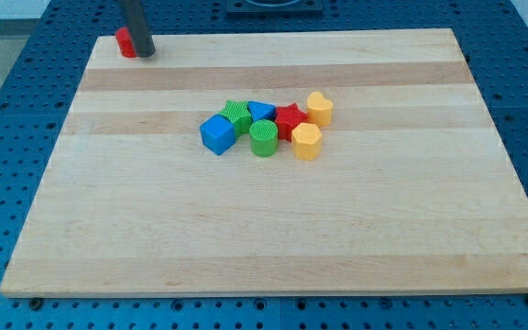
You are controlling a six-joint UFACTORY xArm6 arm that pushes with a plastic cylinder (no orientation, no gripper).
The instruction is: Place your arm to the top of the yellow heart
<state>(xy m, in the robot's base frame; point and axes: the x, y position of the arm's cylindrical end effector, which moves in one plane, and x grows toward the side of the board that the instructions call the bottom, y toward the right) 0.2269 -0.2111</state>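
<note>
The yellow heart (320, 107) sits at the right end of a cluster of blocks in the middle of the wooden board (273, 229). My tip (144, 54) is at the board's top left corner, far to the left of and above the heart. It touches a red block (125, 42) that is partly hidden behind the rod. A red star (290, 119) lies just left of the heart and a yellow hexagon-like block (307, 142) just below it.
The cluster also holds a blue cube (217, 134), a green block (237, 115), a blue block (260, 111) and a green cylinder (263, 138). A blue perforated table surrounds the board.
</note>
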